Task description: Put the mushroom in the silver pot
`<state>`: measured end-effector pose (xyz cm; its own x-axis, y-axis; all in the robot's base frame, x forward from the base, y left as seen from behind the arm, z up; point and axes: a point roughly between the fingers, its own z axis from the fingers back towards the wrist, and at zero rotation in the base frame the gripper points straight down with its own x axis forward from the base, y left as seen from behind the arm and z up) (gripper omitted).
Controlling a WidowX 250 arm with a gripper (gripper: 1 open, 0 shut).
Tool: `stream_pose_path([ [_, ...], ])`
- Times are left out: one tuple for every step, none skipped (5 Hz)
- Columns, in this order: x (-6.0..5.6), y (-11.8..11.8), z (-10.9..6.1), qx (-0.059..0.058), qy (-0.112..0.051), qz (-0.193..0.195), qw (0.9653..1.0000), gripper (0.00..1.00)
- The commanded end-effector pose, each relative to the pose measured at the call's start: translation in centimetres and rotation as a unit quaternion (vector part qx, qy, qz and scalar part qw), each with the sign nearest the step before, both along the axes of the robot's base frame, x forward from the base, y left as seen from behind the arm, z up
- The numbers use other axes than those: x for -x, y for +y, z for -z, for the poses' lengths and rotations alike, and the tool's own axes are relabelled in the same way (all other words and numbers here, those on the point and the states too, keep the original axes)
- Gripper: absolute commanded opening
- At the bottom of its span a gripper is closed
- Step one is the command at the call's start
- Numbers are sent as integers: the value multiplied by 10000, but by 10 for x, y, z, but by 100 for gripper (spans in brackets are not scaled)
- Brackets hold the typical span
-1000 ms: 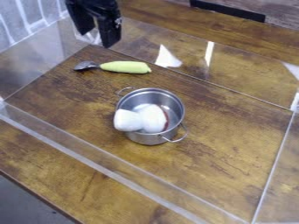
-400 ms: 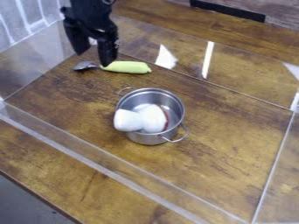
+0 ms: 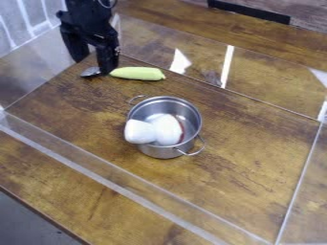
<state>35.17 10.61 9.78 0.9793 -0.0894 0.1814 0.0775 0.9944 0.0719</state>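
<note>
Hand point(image 3: 91, 50) at far left of bench point(image 3: 243, 134), fingers spread, nothing pinched, poised over a small dark object point(image 3: 94, 72). Just right of hand: the object's long yellow-green handle point(image 3: 137, 73). Further right and nearer the camera: silver pot point(image 3: 188, 117), upright, with mushroom point(image 3: 153, 131) lying inside.

The black robot arm point(image 3: 84, 11) is cut off by the top edge, and the small dark object point(image 3: 92, 72) beneath its fingers seems too blurred to identify.
</note>
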Motion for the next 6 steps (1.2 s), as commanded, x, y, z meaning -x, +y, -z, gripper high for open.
stream_pose_path([
  [-7, 7, -14, -42, -237, 281, 9993, 100],
  [-10, 4, -15, -6, -235, 560, 9982, 100],
  [-15, 5, -25, 8, -235, 586, 9980, 100],
  [-19, 6, -27, 51, -150, 501, 9986, 100],
  [-21, 9, -27, 66, -88, 514, 9986, 100],
  [-25, 18, -22, 79, -31, 673, 9977, 100],
])
